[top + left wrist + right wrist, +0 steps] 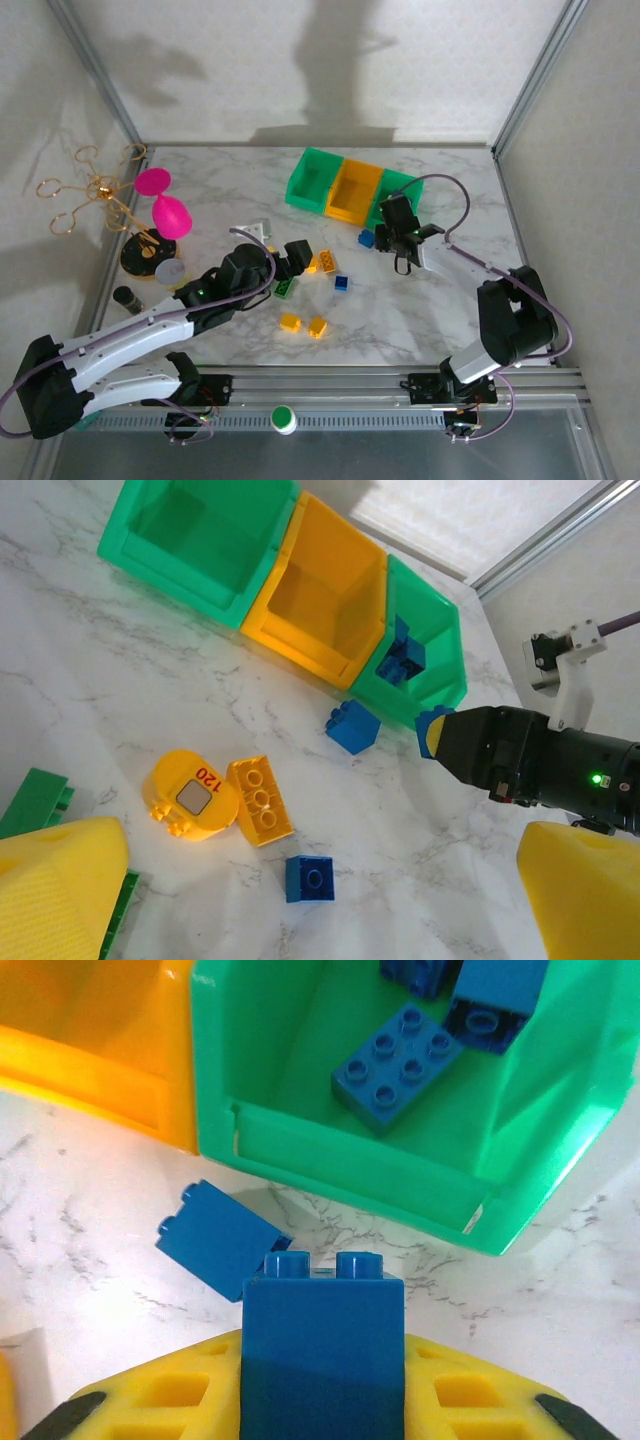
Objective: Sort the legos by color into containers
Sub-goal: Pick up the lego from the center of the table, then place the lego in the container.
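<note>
My right gripper is shut on a blue lego, held studs-forward just in front of the right green container. Several blue legos lie inside that bin. Another blue lego rests on the table beside the held one. The yellow container and left green container look empty. My left gripper hangs open above a small blue lego, a yellow lego and a rounded yellow piece marked 120. A green lego lies at its left finger.
Two yellow legos lie near the table's front. Pink goblets and a gold wire stand occupy the left side. Metal frame posts and white walls close in the table. A green button sits on the front rail.
</note>
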